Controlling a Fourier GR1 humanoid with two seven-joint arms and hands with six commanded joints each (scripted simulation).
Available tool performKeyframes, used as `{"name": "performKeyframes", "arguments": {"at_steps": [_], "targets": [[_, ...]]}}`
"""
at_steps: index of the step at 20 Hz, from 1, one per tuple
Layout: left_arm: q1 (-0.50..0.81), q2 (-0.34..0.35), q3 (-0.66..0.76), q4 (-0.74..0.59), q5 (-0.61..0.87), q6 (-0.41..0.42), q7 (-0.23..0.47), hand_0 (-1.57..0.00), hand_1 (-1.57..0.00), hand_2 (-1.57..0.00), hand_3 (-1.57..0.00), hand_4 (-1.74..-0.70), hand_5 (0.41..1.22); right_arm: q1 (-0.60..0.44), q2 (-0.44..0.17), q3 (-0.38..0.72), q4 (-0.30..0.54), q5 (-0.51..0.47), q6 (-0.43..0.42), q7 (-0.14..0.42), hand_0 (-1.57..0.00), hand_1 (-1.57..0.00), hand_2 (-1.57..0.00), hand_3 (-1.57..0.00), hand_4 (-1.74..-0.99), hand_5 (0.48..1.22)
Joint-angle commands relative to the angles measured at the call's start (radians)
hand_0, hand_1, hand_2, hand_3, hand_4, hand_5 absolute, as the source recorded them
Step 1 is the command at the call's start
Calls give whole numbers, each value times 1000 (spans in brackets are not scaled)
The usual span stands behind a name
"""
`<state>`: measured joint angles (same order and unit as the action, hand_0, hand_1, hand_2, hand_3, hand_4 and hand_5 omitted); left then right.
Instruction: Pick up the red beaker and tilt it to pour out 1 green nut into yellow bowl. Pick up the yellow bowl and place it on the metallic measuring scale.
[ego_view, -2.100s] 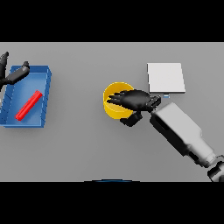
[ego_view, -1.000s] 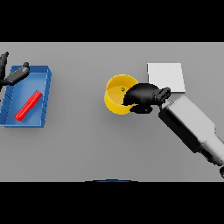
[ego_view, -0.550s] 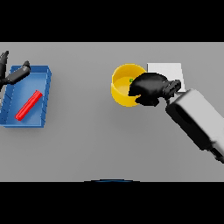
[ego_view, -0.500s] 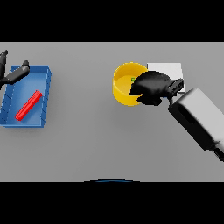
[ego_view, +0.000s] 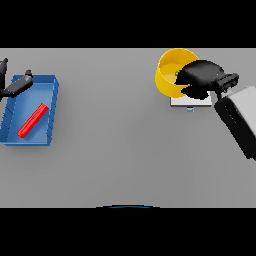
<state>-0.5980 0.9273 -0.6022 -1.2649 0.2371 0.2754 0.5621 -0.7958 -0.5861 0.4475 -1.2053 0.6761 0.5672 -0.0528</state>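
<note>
Grey table (ego_view: 115, 155). Measuring scale (ego_view: 189, 101) mostly hidden; yellow bowl (ego_view: 172, 71) hangs over its far-left edge, not centred. Right hand (ego_view: 201, 79), fingers curled over bowl's near-right rim, above scale. Left hand (ego_view: 14, 86) idle, fingers relaxed, well left of scale.

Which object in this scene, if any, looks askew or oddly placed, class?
The red beaker lies on its side in the blue tray. The round yellow bowl, held by the right hand, hangs past the metallic scale's left edge.
</note>
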Motion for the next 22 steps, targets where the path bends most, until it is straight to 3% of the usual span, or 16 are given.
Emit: {"name": "performKeyframes", "arguments": {"at_steps": [1,6,12,17,18,21,22], "targets": [[-8,2,6,11,4,-8,3,1,1,1,1,-824,759,-3,-3,-8,30,-3,-14,-5,-1571,-1571,-1570,-1205,-1720,1221],[5,6,2,9,-2,0,7,1,1,1,1,-823,772,-46,-1,-5,219,23,-96,-31,-1571,-1571,-1571,-1182,-1721,1221],[3,11,3,1,-1,-1,19,1,1,1,1,-811,753,-80,39,9,423,49,-206,-83,-1571,-1567,-1571,-1390,-1724,1221],[2,2,3,21,-3,-4,2,1,1,1,1,-796,729,-90,69,15,520,45,-256,-97,-1571,-1499,-1565,-1500,-1727,1221],[-3,5,4,21,-1,-11,4,1,1,1,1,-800,725,-96,76,14,534,44,-262,-81,-1571,-1491,-1566,-1497,-1727,1221],[-17,-7,0,21,-7,-4,22,1,1,1,1,-806,734,-116,88,16,605,42,-282,-124,-1548,-1420,-1568,-1481,-1721,1221],[-22,-6,3,30,-7,-7,17,1,1,1,1,-809,734,-118,88,17,616,39,-282,-129,-1527,-1401,-1569,-1320,-1725,1221]]}}
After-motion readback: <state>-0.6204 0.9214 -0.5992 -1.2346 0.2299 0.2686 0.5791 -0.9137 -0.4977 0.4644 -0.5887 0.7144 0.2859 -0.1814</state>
